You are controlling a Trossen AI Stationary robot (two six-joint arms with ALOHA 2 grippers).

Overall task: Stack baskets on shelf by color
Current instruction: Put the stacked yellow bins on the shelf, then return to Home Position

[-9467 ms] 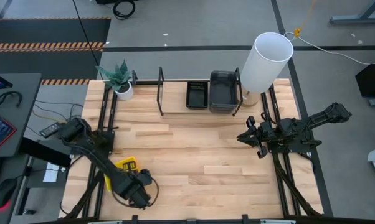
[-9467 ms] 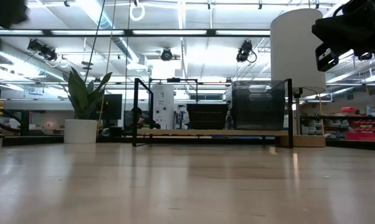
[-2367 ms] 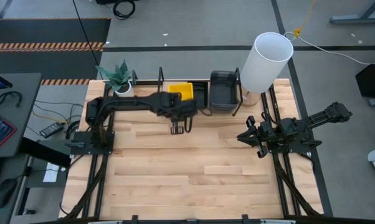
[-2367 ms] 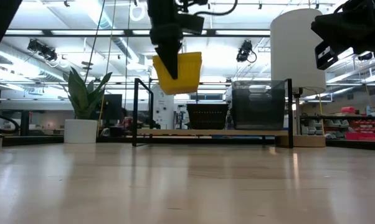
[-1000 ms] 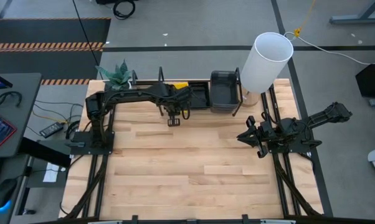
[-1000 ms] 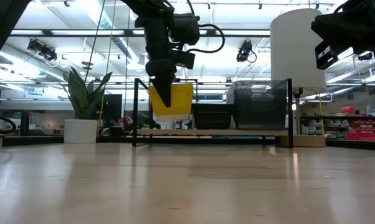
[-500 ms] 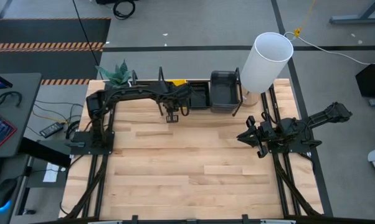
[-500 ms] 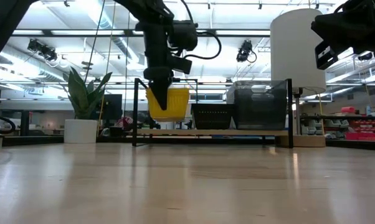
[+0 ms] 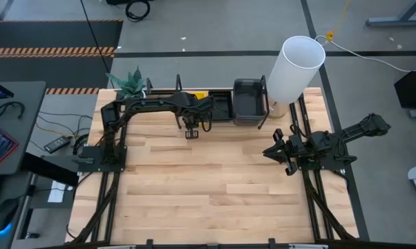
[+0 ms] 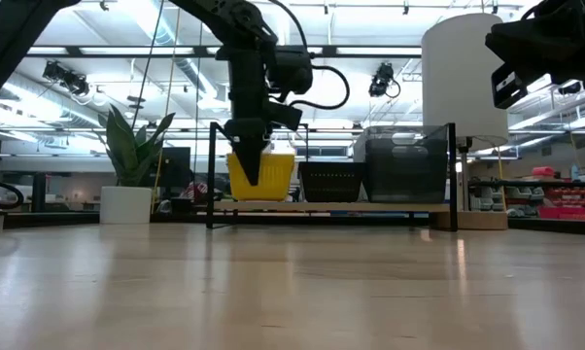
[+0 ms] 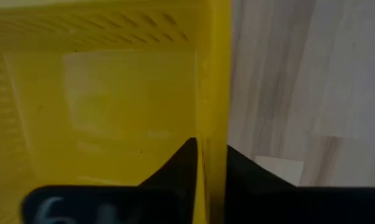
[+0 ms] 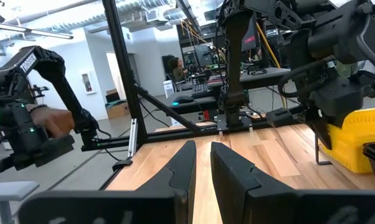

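Note:
A yellow basket is at the left part of the black shelf, beside a black mesh basket and dark grey baskets. From above only a strip of the yellow basket shows past my left arm. My left gripper points down at its near wall, shut on that wall. In the left wrist view the yellow basket fills the left part of the picture and my left gripper straddles its wall. My right gripper waits at the table's right side, fingers shut on nothing. My left gripper holds the yellow basket by the rim of its near wall. One finger is inside the basket and the other outside, coming from above and pointing down. The basket sits about level, its bottom down at the shelf's deck.
A tall white cylinder stands at the shelf's right end and a potted plant at the far left corner. Bare wooden tabletop lies between the two arms and toward the near edge.
My left gripper has sunk with the yellow basket, a little toward the far edge. The basket has come down from hanging above the shelf's deck to deck level, next to the black mesh basket.

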